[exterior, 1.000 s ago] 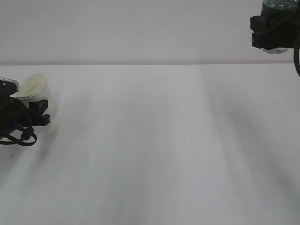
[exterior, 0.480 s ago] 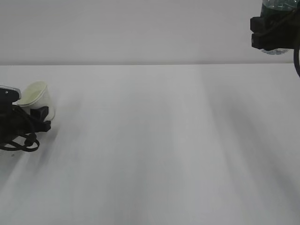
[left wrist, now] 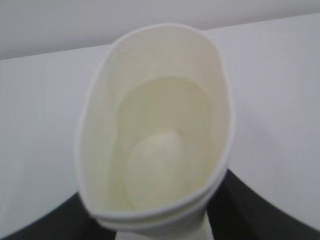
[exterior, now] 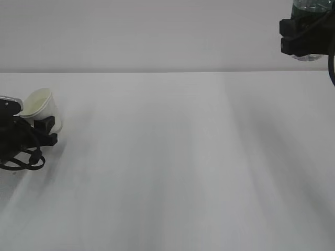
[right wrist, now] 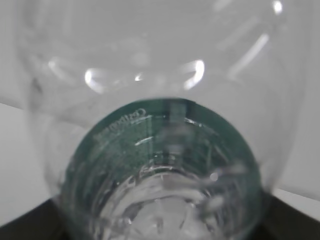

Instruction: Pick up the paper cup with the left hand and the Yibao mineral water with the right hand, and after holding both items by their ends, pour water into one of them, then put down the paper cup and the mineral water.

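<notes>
The white paper cup [exterior: 42, 107] is at the far left of the table, tilted, with its pale yellowish inside showing. My left gripper [exterior: 44, 130] is shut on its lower part, low over the table. In the left wrist view the cup [left wrist: 155, 130] fills the frame, its rim squeezed to an oval between the black fingers [left wrist: 250, 205]. My right gripper [exterior: 306, 39] is high at the top right, shut on the Yibao mineral water bottle [exterior: 309, 8], which is mostly cut off by the frame edge. The right wrist view looks through the clear bottle [right wrist: 160, 125] at its green label band [right wrist: 160, 145].
The white table [exterior: 172, 167] stretches between the two arms and ends at a pale wall [exterior: 146, 31] behind. A black cable loop [exterior: 23, 159] hangs by the left gripper.
My left gripper has lowered a little with the cup. The right gripper and bottle have stayed put.
</notes>
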{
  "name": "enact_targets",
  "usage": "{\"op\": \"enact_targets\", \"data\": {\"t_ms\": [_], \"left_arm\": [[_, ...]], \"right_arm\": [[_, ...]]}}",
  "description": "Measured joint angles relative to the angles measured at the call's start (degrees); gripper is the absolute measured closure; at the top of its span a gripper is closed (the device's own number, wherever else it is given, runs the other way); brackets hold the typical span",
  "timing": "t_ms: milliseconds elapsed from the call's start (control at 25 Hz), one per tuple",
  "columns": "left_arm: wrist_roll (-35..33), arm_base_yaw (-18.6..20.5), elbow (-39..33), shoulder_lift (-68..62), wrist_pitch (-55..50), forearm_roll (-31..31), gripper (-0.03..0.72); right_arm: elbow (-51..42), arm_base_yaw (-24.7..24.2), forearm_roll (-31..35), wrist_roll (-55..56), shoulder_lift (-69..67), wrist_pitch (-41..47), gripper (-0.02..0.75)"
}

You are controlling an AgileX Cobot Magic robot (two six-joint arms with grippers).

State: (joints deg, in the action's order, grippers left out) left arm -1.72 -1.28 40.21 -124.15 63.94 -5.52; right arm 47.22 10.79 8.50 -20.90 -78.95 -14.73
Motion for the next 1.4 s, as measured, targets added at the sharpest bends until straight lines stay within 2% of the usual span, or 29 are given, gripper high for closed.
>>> {"op": "enact_targets", "data": {"t_ms": [1400], "left_arm": [[0.0,0.0,0.1,-0.1,0.1,0.1,0.291]], "right_arm": [[0.0,0.0,0.0,0.0,0.0,1.7,0.286]]}}
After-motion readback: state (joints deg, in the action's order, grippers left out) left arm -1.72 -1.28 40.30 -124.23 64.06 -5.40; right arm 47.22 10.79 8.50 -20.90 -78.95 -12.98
